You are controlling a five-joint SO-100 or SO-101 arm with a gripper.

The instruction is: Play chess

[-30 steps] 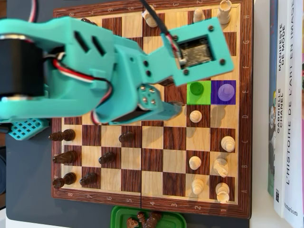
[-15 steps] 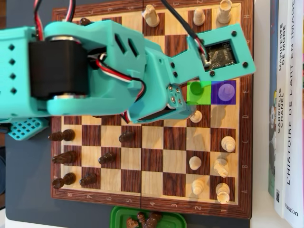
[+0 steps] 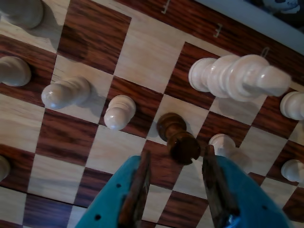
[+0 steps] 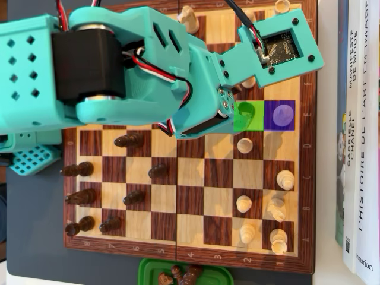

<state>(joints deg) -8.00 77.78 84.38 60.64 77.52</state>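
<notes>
Wooden chessboard point(image 4: 190, 178) with dark and pale squares on a grey tabletop point(image 4: 35, 249). In the overhead view, dark pieces stand toward the left side, pale pieces toward the right; a green tray point(image 4: 145, 270) with captured dark pieces sits just below the board, book spines point(image 4: 359, 148) along its right edge. One square is tinted green point(image 4: 248, 116), its right neighbour purple point(image 4: 279, 115).

Wrist view: dark wooden pawn point(image 3: 179, 138) just ahead of the teal pincer point(image 3: 175, 183), which is partly open and grips nothing. Pale pawn point(image 3: 119, 111) to its left; tall pale piece point(image 3: 240, 76) upper right; small pale pawn point(image 3: 223, 145) beside the right finger point(image 3: 216, 190).

Teal arm point(image 4: 119, 65) reaches across the board's upper half from the left, hiding those squares.

Open squares lie mid-board; board rim near upper right in wrist view.
</notes>
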